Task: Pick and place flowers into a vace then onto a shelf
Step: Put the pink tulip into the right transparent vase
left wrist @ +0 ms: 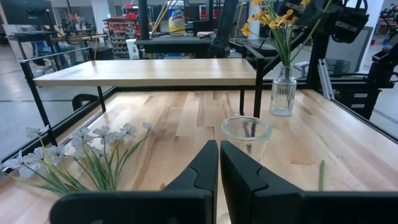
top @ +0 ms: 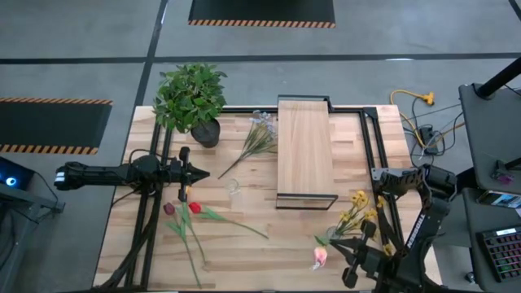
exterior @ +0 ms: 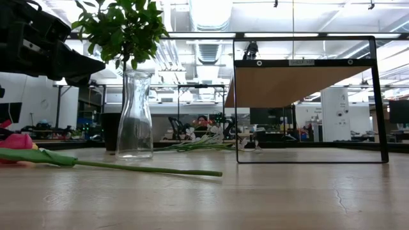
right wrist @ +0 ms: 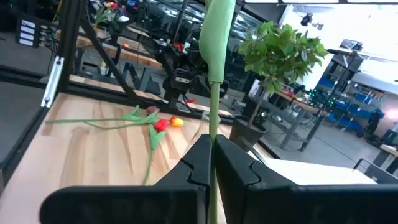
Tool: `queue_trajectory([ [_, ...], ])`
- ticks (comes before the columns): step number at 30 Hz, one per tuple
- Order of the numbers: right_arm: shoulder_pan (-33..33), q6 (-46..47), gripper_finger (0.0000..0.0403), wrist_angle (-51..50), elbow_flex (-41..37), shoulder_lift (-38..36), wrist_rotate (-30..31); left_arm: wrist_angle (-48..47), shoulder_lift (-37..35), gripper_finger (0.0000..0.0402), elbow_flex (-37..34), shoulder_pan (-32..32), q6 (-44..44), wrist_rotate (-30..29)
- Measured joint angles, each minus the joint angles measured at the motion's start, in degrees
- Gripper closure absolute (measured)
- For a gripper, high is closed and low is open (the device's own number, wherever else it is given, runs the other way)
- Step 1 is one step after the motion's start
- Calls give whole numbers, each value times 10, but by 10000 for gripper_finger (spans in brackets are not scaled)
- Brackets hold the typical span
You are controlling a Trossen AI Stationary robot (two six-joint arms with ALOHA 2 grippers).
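The flowers are mostly still loose. The red tulips (top: 183,213) lie at the lower left of the high view and the pale sprigs (top: 259,138) at the upper centre, all flat on the bench (top: 244,244). Only the yellow blooms (top: 356,210) stand in a small ribbed vase (left wrist: 283,93), at the lower right of the shelf (top: 305,150), which carries nothing. The clear vase (top: 234,187) at the centre is empty. The right gripper (right wrist: 211,146) has its jaws pinching a green stem (right wrist: 213,93), which we judge belongs to the pink tulip (top: 319,257). The left gripper (left wrist: 219,149) hovers facing the clear vase, jaws pressed together on nothing. We judge the task barely begun. We can read no writing; a strip on the shelf frame is too small.
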Motion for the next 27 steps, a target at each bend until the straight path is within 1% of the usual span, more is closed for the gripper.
queue_trajectory([
  [7, -10, 39, 394, 0, -39, 0, -2, 0, 0, 402, 0, 0, 0, 0],
  [15, -10, 128, 394, 1, -70, 0, -1, 0, 0, 402, 0, 0, 0, 0],
  [22, -9, 164, 394, 6, -99, 0, -1, 0, 0, 402, 0, 0, 0, 0],
  [27, -9, 192, 394, 8, -111, 0, -27, 0, 0, 402, 0, 0, 0, 0],
])
